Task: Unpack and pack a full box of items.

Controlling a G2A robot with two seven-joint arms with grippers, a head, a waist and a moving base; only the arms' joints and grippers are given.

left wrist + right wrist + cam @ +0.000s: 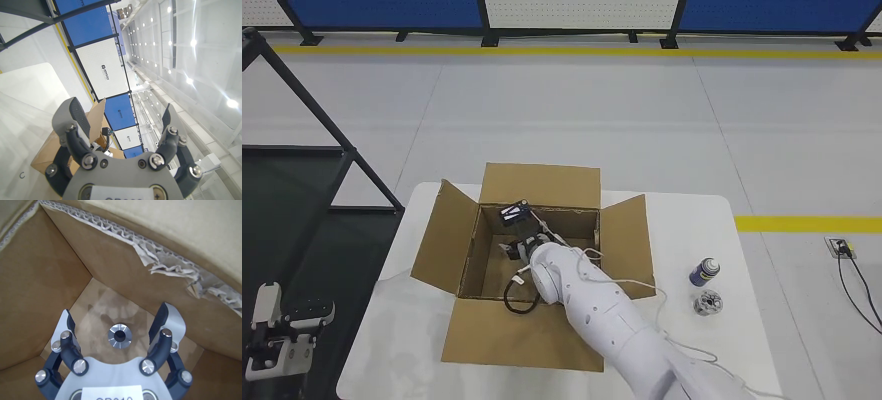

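An open cardboard box (540,184) stands on the white table (692,230). My right arm reaches down into it, and the right gripper (524,244) is low inside. In the right wrist view this gripper (115,309) is open just above a small metal cylinder with a centre hole (119,335), which stands on the box floor between the two fingers without touching them. My left gripper (122,104) is open and holds nothing; it points up towards the ceiling beside the table, with a flap of the box (97,115) ahead of it.
A small blue can (704,270) and a round metal part (706,301) sit on the table to the right of the box. The box wall (37,294) closes in around the right gripper, and one flap edge is torn (170,266). A black frame (337,165) stands off the table's left.
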